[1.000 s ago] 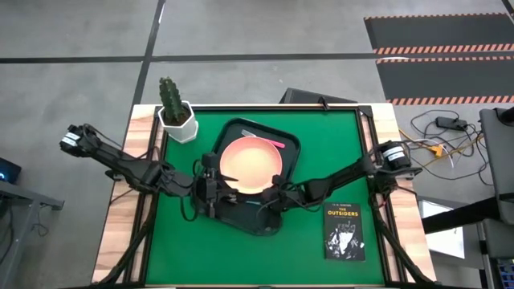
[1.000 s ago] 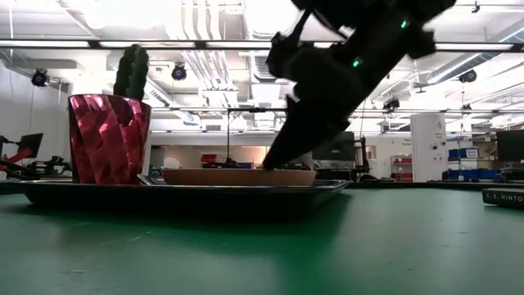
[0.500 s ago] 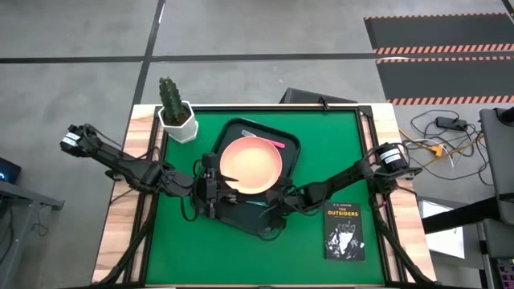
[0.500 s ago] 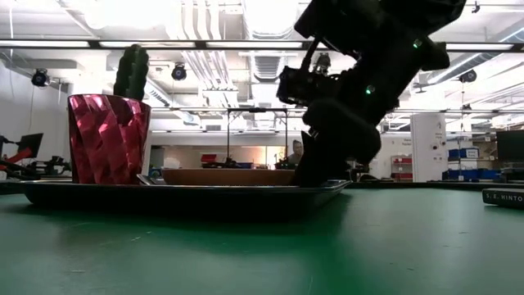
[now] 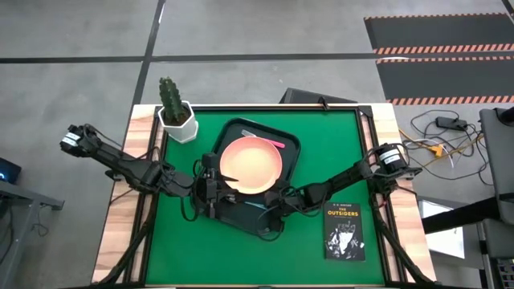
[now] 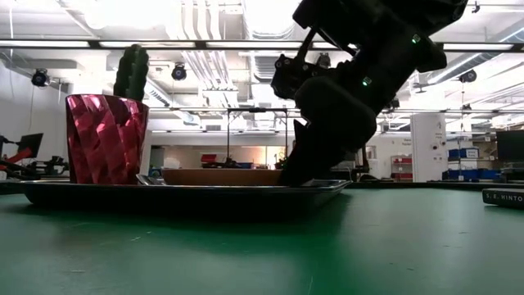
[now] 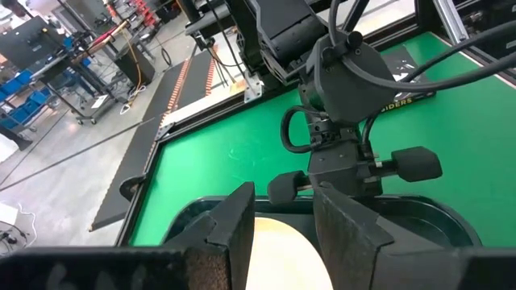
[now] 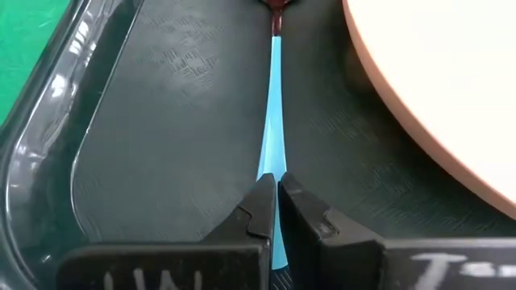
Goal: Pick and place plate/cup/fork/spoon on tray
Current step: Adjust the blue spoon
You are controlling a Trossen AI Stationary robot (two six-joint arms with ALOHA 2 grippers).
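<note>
The dark tray [image 5: 291,151] lies mid-table with the peach plate [image 5: 250,164] on it and the pink-handled fork [image 5: 271,142] by its far rim. The dark red cup [image 6: 106,139] stands upright on the tray's left part; in the high view my left arm hides it. The blue-handled spoon [image 8: 272,121] lies on the tray floor near the plate's near rim. My right gripper [image 8: 276,197] is shut on it. My left gripper [image 7: 282,217] is open above the plate's left edge and holds nothing. My right gripper pinches the spoon's blue handle [image 8: 272,165] between its two fingertips, at the wide part near the free end. The fingers slant down from the table's right and near side and run along the handle. The handle lies flat on the tray floor [image 8: 161,121].
A cactus in a white pot [image 5: 177,116] stands at the far left corner. A black book [image 5: 345,233] lies at the near right. Green mat lies bare on both sides of the tray.
My right gripper has come down from above the plate's near rim to the tray floor. It stood steeper half a second ago and has tipped back to a slant. The plate, cup and fork have stayed in place.
</note>
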